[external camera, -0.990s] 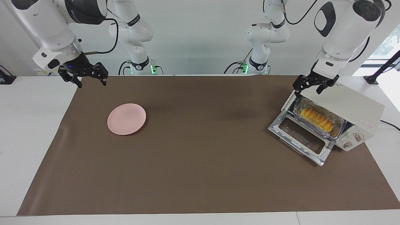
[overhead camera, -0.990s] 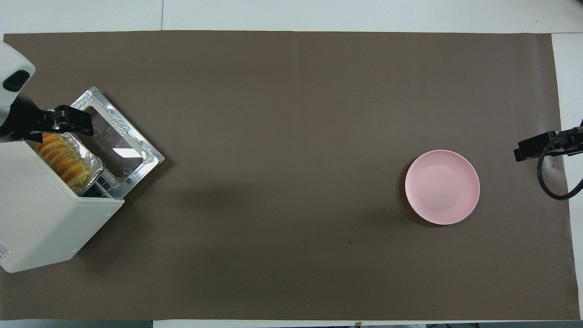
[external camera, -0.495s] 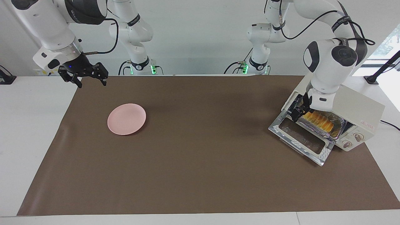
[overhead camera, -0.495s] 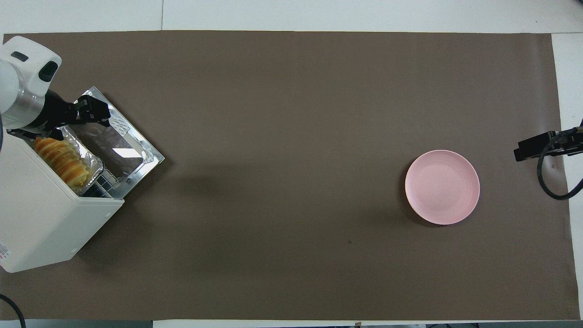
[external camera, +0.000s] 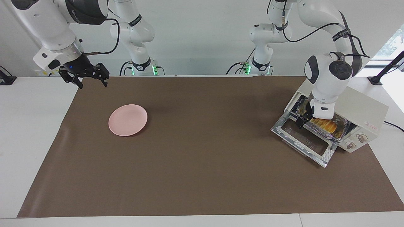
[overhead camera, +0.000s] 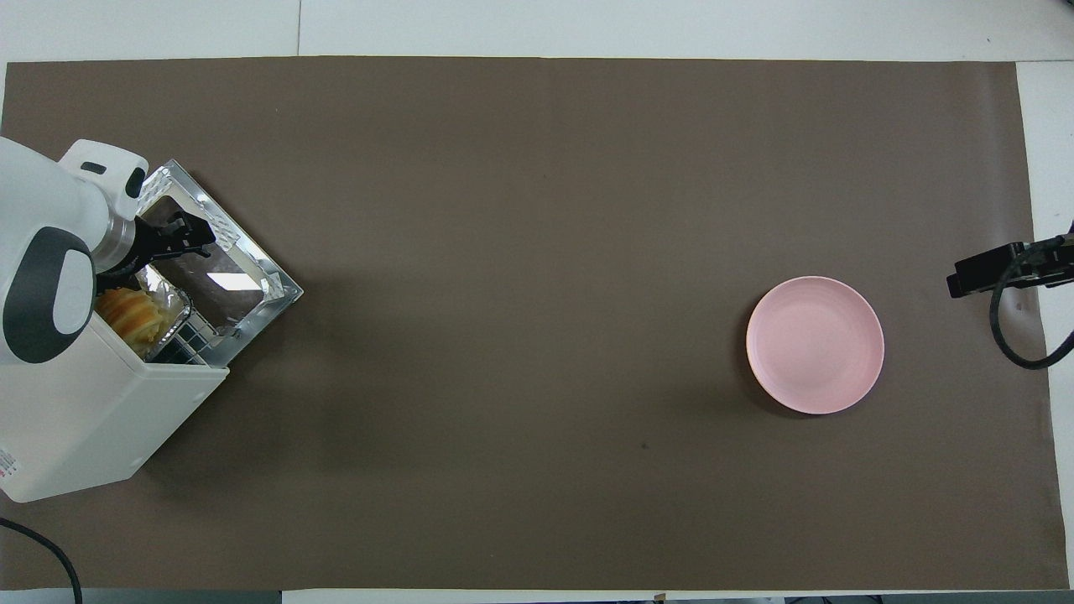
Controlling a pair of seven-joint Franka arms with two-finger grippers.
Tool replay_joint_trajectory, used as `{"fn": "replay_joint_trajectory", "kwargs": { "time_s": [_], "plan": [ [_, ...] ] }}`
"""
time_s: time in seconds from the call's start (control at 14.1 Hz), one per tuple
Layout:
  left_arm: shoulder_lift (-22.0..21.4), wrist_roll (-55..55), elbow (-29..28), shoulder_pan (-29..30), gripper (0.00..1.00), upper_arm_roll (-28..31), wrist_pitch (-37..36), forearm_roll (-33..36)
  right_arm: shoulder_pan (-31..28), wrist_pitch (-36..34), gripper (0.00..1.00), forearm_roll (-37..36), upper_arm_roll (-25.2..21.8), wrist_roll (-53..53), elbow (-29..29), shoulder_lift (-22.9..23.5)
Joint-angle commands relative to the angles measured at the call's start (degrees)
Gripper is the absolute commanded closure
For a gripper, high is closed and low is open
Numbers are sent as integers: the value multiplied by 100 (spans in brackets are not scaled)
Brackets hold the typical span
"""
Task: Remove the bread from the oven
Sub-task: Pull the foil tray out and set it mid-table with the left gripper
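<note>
The cream-white oven [external camera: 363, 108] stands at the left arm's end of the table, its glass door [external camera: 303, 138] dropped open. It also shows in the overhead view [overhead camera: 84, 411]. The golden ridged bread [external camera: 328, 126] lies in a silver foil tray [external camera: 341, 132] on the rack, partly hidden by my left arm; one end of the bread shows from above [overhead camera: 134, 310]. My left gripper [external camera: 302, 120] is low at the oven's mouth, at the tray's front edge over the door, fingers open; it also shows from above [overhead camera: 186, 241]. My right gripper [external camera: 85, 78] waits open high above the middle of the mat's short edge.
A round pink plate [external camera: 127, 119] lies on the brown mat [external camera: 202, 164] toward the right arm's end, also seen in the overhead view [overhead camera: 815, 344]. The right gripper [overhead camera: 977, 273] shows at the mat's edge beside the plate. A power cable [external camera: 393, 124] runs from the oven.
My left gripper came down from above the oven's top to the open mouth, onto the tray's front edge, now covering more of the bread. The right arm has not moved.
</note>
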Motion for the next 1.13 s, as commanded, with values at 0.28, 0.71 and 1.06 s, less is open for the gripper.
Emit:
{"fn": "replay_joint_trajectory", "kwargs": {
  "time_s": [0.28, 0.71, 1.06],
  "plan": [
    [24, 25, -215, 250, 80, -22, 388, 147, -88, -9, 0, -55, 74, -88, -101, -86],
    [155, 157, 249, -169, 100, -48, -24, 147, -88, -9, 0, -55, 74, -88, -101, -86],
    [789, 157, 1947, -1873, 100, -83, -851, -80, -88, -9, 0, -55, 74, -88, -101, -86]
  ]
}}
